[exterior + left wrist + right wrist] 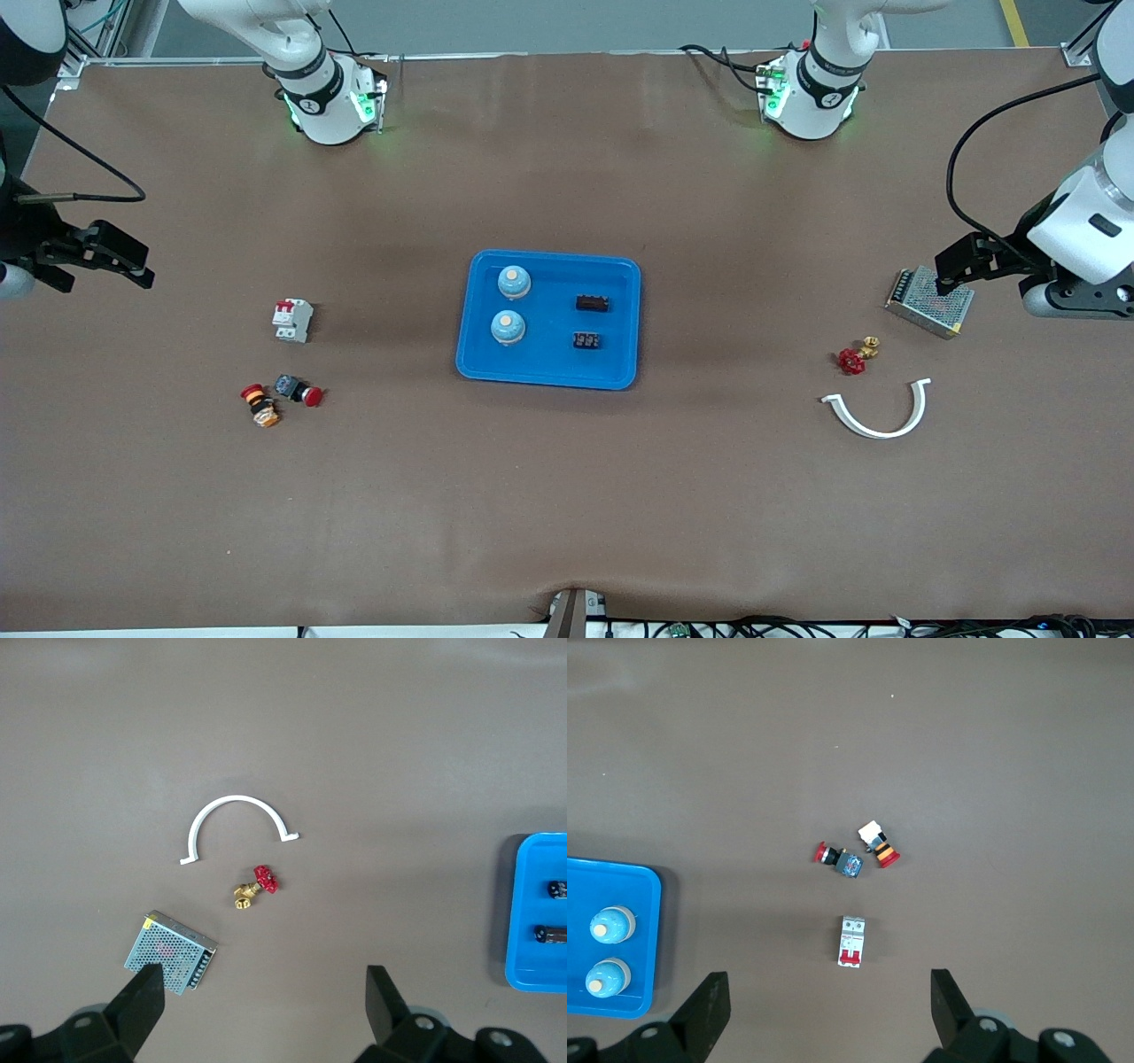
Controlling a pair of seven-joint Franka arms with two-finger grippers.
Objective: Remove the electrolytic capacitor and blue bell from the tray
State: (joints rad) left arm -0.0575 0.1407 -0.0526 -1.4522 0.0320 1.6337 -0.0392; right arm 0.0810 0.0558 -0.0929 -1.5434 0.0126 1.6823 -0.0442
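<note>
A blue tray (549, 377) lies at the table's middle. In it stand two light blue bells (514, 282) (508, 327), both toward the right arm's end. Two small black capacitors (592, 303) (586, 340) lie in the tray toward the left arm's end. My left gripper (946, 268) hangs open and empty over a metal mesh box (928, 301). My right gripper (142, 263) hangs open and empty over bare table at the right arm's end. The left wrist view has the left gripper (263, 974) and the tray's edge (518, 904). The right wrist view shows the right gripper (829, 979) and both bells (611, 925).
A white circuit breaker (292, 320) and two red-capped push buttons (299, 390) (260, 405) lie toward the right arm's end. A red-handled brass valve (855, 356) and a white curved strip (877, 412) lie toward the left arm's end, nearer the front camera than the mesh box.
</note>
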